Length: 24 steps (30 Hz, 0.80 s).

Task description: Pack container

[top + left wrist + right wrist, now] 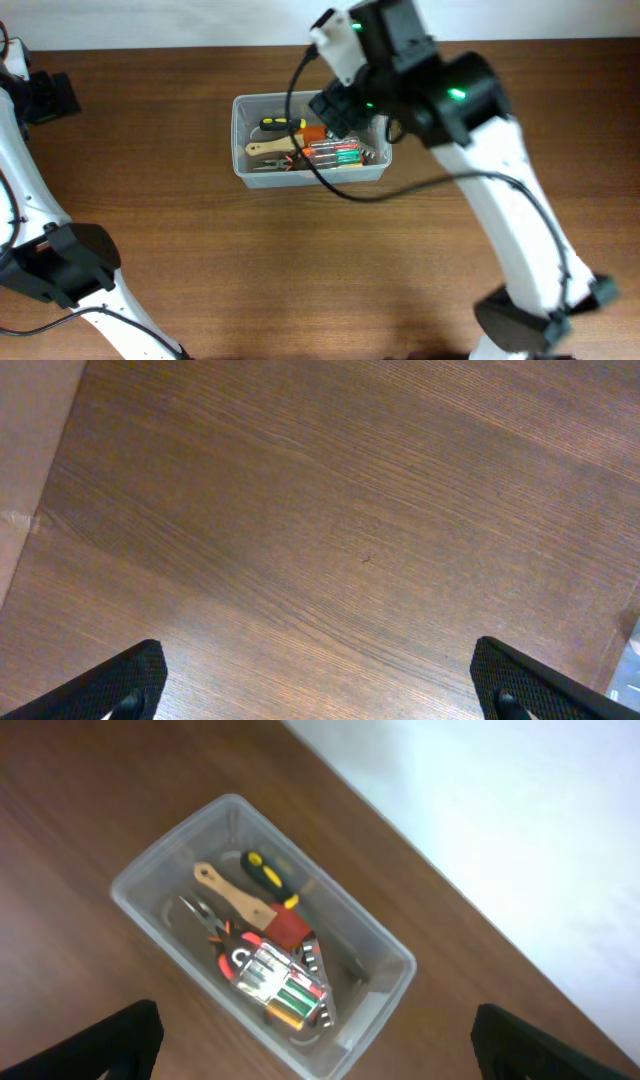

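The clear plastic container (243,108) stands on the wooden table at the back middle. It holds a yellow-and-black screwdriver (280,124), a wooden-handled brush (270,148), pliers and a clear pack of green and orange bits (335,153). It also shows in the right wrist view (150,860), below the camera. My right gripper (315,1055) is open and empty, raised above the container's right end. My left gripper (320,690) is open and empty over bare table at the far left.
The right arm (500,200) reaches from the front right across to the container. The left arm's base (60,265) sits at the front left. A white wall runs behind the table's back edge (520,840).
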### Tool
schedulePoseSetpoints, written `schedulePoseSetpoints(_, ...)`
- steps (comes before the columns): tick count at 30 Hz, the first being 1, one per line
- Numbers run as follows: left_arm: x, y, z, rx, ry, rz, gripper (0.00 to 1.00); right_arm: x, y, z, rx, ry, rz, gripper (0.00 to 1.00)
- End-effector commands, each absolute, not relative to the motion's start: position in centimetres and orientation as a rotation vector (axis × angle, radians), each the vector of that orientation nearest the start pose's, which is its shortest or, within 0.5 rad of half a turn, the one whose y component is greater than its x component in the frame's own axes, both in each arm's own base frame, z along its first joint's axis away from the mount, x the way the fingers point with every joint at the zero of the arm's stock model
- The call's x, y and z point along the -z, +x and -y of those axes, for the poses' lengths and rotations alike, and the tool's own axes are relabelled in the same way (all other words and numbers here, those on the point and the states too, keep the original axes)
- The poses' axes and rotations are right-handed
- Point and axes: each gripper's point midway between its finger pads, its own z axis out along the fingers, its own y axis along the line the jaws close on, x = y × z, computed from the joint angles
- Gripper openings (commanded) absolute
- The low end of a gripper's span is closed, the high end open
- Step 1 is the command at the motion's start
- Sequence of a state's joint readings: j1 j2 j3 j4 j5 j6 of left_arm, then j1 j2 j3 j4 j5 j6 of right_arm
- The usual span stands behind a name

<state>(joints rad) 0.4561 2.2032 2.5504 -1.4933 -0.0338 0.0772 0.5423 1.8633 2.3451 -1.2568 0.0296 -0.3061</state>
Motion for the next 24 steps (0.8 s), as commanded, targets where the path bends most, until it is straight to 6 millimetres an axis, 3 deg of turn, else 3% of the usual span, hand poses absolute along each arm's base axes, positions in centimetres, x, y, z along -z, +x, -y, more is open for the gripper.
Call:
schedulePoseSetpoints(1, -23.8, 43.5, -22.1, -0.189, -0.547, -2.687, 0.99, -43.1, 35.8, -21.2, -0.138, -0.816, -2.021, 0.98)
schedulePoseSetpoints(4, -23.8, 43.5, -22.1, -0.189, -0.547, -2.687, 0.99, -46.4, 33.3, -19.5, -0.14, -0.781, -1.946, 0.98)
schedulePoseSetpoints(9, -23.8, 43.5, -22.1, -0.19, -0.547, -2.687, 0.99, -49.8, 30.8, -14.6, -0.003, -0.663, -1.885, 0.99)
schedulePoseSetpoints(14, -23.8, 43.5, -22.1, -0.189, -0.547, -2.687, 0.99, -51.0, 29.5, -9.0, 0.136, -0.508, -1.907, 0.98)
schedulePoseSetpoints(19, -23.8, 43.5, -22.1, -0.19, -0.547, -2.687, 0.99, -52.0, 27.8, -3.8, 0.155, -0.273, -1.925, 0.98)
schedulePoseSetpoints(24, -23.8, 43.5, -22.1, -0.19, -0.547, -2.687, 0.99, -52.3, 25.2, -1.3, 0.109, -0.204, -1.915, 0.98)
